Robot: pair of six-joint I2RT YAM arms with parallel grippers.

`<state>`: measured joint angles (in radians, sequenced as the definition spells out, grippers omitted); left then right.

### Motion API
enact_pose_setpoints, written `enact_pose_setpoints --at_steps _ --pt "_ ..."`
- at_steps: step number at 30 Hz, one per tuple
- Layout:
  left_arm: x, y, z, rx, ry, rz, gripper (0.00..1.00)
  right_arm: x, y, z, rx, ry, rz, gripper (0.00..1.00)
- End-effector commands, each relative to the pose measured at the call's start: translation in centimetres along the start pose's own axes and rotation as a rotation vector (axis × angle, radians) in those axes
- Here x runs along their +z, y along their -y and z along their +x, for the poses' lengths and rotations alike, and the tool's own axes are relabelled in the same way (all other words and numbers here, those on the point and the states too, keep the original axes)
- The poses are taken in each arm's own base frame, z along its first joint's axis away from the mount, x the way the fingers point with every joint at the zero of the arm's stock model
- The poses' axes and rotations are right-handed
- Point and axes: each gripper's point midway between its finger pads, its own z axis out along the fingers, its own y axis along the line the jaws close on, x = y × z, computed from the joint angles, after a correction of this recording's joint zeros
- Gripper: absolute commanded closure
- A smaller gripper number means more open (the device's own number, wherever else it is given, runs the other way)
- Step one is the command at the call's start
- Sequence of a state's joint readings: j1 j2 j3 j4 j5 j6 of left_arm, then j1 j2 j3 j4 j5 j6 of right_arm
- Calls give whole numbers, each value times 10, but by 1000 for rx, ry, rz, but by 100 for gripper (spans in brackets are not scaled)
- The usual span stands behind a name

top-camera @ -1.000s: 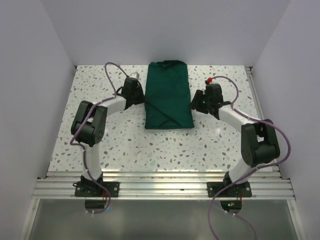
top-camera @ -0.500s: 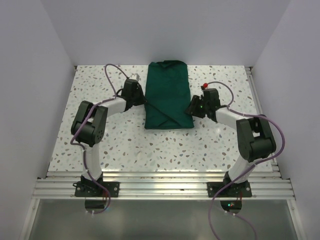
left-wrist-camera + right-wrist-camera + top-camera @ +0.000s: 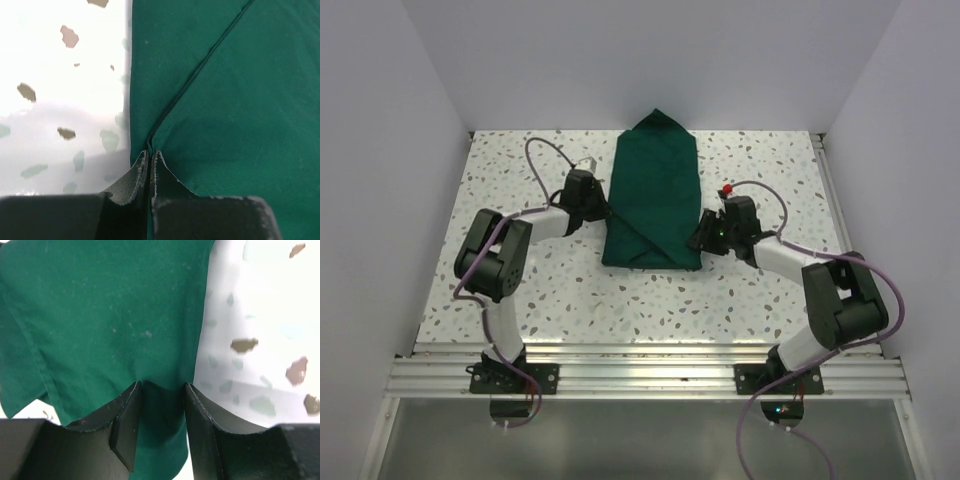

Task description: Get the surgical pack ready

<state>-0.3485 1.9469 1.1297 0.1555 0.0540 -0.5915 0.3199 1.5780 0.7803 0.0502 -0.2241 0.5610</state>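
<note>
The surgical pack is a folded dark green cloth bundle [image 3: 655, 195] lying lengthwise mid-table, its far end drawn into a point. No tray, instruments or pouches show. My left gripper [image 3: 603, 212] is at the bundle's left edge. In the left wrist view it [image 3: 150, 152] is shut on a thin fold of the cloth [image 3: 240, 100] where a diagonal seam ends. My right gripper [image 3: 698, 237] is at the near right edge. In the right wrist view its jaws [image 3: 162, 385] stand part shut, gripping a thick bunch of the cloth at its right edge.
The speckled white tabletop [image 3: 570, 290] is enclosed by white walls at the left, back and right. An aluminium rail [image 3: 640, 375] runs along the near edge, holding both arm bases. Purple cables [image 3: 545, 150] loop off each arm.
The bundle has slid nearer and skewed, its far end now peaked. My right gripper moved nearer along the right edge and its jaws narrowed. My left gripper kept its hold and shifted slightly nearer.
</note>
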Motion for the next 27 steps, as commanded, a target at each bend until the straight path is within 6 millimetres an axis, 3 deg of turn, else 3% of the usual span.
enact_pose_setpoints --at_steps 1,5,10,13,27 --pt "-18 1 16 12 -17 -16 100 -17 -4 4 1 17 -8 57" --pt "-31 -7 34 7 -28 -33 100 -29 -2 18 -2 11 -1 57" --pt "-44 -8 43 6 -26 -34 100 -40 -3 37 -4 -18 -3 57" --pt "-49 -9 50 6 -34 -33 100 -45 -2 57 -6 -46 -4 57" --pt "-73 -13 73 22 -36 -51 100 -71 -4 92 7 -60 -15 58"
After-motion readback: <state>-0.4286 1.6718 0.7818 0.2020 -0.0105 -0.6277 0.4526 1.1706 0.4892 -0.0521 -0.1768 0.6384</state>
